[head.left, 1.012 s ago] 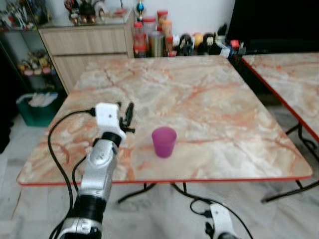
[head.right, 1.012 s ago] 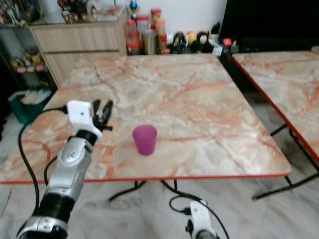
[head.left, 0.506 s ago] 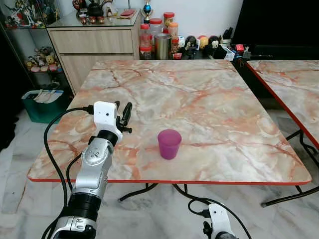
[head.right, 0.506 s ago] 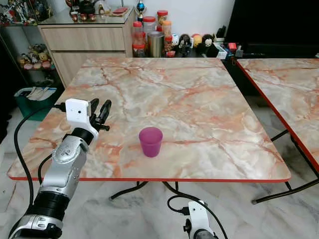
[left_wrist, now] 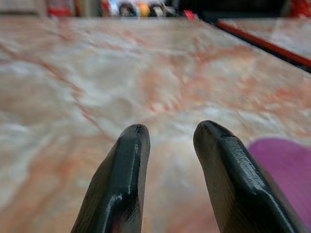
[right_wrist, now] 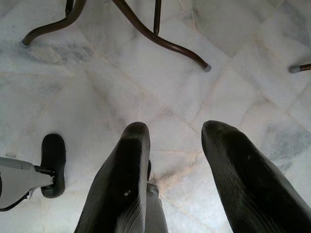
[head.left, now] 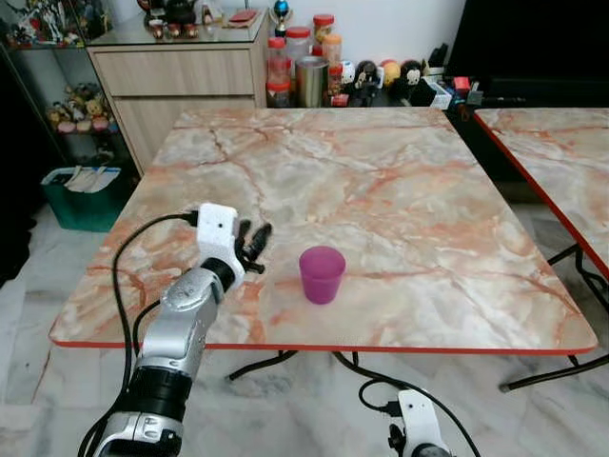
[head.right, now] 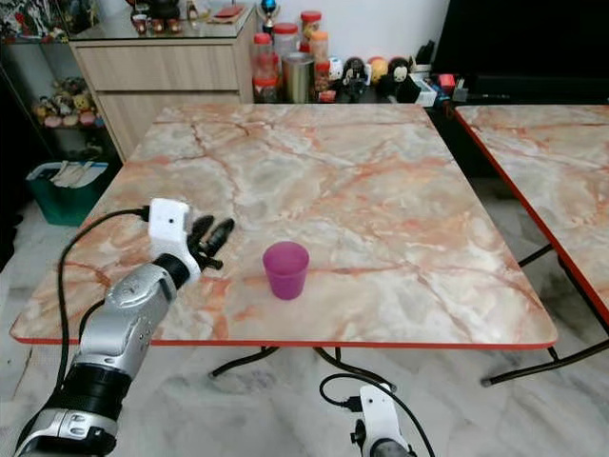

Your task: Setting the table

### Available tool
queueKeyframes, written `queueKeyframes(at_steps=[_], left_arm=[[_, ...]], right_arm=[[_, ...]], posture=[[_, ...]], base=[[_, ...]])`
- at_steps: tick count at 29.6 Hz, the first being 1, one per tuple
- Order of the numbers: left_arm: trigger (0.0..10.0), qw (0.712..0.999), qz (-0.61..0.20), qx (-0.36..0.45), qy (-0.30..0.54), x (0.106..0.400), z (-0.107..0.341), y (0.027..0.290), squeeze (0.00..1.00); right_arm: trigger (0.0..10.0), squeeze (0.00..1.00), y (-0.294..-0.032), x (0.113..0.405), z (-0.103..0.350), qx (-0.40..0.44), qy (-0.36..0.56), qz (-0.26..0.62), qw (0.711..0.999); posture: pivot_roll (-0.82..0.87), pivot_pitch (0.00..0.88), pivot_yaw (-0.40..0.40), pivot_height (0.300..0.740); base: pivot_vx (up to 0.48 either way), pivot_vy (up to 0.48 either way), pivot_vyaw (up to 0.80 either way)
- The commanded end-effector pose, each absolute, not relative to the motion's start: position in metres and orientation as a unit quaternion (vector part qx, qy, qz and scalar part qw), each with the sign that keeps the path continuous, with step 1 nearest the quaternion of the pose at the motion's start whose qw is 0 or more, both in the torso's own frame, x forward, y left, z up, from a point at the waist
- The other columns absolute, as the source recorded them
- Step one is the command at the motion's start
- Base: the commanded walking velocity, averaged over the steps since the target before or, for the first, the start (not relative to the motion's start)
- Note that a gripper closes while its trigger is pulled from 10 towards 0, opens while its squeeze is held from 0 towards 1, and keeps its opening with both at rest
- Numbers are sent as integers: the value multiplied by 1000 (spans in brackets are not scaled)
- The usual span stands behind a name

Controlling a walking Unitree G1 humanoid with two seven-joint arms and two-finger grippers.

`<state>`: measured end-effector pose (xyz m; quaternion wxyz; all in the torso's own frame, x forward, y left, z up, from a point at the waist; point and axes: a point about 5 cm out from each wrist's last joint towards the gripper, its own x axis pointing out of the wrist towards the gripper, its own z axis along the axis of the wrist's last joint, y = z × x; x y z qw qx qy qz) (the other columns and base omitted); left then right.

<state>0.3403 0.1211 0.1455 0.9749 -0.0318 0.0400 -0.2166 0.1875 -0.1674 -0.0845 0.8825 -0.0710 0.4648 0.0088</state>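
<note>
Purple plastic cup (head.left: 322, 273) stands upright on the marble-patterned tabletop with the orange-red rim (head.left: 381, 190), near the front edge, roughly centre of the table's width. Nothing inside it that I can see.

Left gripper (head.left: 255, 245) sits low over the table, just beside the cup, on the robot's left of it. Fingers point mainly away from the robot. Gap between the two black fingers is narrow to moderate, nothing held. In the left wrist view the cup (left_wrist: 286, 174) shows off to one side of the fingers (left_wrist: 124, 179), so it's not yet lined up between them.

Cup's axis is vertical; a side grasp looks natural, but the jaws probably need to open wider than the cup first.

Right gripper (right_wrist: 170, 170) hangs below the table edge, pointing at the tiled floor (right_wrist: 97, 82), fingers parted, empty. Left arm is clearly the nearer one.

Path between left gripper and cup is bare tabletop. Jars and bottles (head.left: 300, 67) sit well apart beyond the far edge; second table (head.left: 561, 162) to the right, not a factor.
</note>
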Motion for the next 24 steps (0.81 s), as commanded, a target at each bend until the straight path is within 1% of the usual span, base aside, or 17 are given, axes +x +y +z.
queueKeyframes(at_steps=[1,4,5,6,7,8,10,15,24], left_arm=[[10000,968,-248,-17,32,343,159,110,0],[10000,965,-262,-12,26,343,161,102,0],[10000,967,-254,-8,20,344,161,102,0],[10000,974,-228,-8,13,345,159,105,0],[10000,974,-228,-8,13,345,159,105,0],[10000,979,-205,-14,9,346,158,108,0],[10000,981,-191,-27,-4,346,159,111,0],[10000,985,-168,-43,-23,344,165,116,0],[10000,986,-160,-34,-27,344,163,120,0]], right_arm=[[10000,0,-166,190,-83,-74,464,10,883],[10000,0,-166,190,-83,-73,464,10,883],[10000,0,-166,190,-83,-73,464,9,883],[10000,0,-166,190,-83,-72,464,9,883],[10000,0,-166,190,-83,-72,464,9,883],[10000,0,-165,190,-84,-71,464,9,883],[10000,0,-165,189,-84,-71,465,8,883],[10000,0,-166,188,-84,-73,466,9,882],[10000,0,-166,190,-84,-77,465,14,882]], posture=[[103,0,-1,740],[101,0,2,740],[97,0,6,740],[97,0,7,740],[97,0,7,740],[93,0,9,740],[93,0,9,740],[100,0,1,740],[99,0,1,740]], base=[[0,0,0],[0,0,0],[0,0,0],[0,0,0],[0,0,0],[0,0,0],[0,0,0],[0,-324,0],[0,-384,0]])
